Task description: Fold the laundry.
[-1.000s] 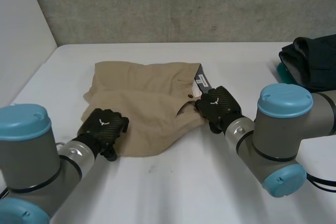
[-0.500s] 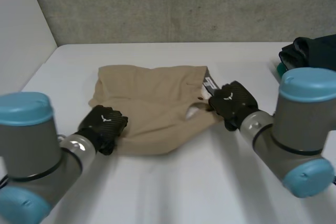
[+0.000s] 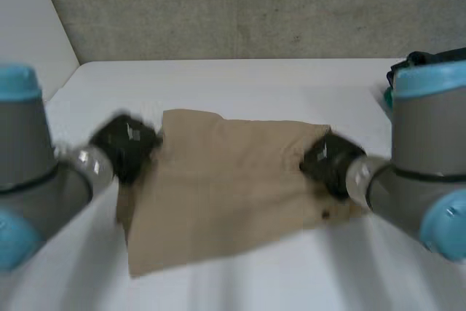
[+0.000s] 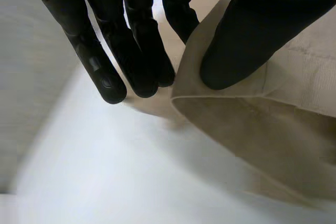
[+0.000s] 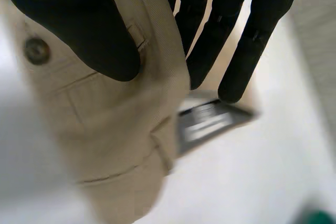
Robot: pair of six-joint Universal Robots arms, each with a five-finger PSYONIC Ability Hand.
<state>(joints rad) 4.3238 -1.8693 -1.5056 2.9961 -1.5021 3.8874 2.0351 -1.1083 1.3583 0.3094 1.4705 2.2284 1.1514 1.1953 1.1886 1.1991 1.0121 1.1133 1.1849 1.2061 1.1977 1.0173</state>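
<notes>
Both sides of the beige shorts (image 3: 233, 187) pinched, no fold made yet.
My left hand (image 3: 125, 145) pinches their left edge between thumb and fingers; my right hand (image 3: 328, 159) pinches the waistband (image 5: 157, 51). They lie spread mid-table (image 3: 291, 78); I judge all folding remains.

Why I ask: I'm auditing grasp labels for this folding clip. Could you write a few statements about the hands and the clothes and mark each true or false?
1. The left hand pinches an edge of the tan shorts between thumb and fingers. True.
2. The right hand is open above the table, touching nothing. False: its thumb and fingers pinch the shorts' waistband, close to a button.
3. Some dark clothes lie at the table's far right. True.
4. The dark clothes are piled on the shorts. False: they lie apart from them, beyond the right arm.
</notes>
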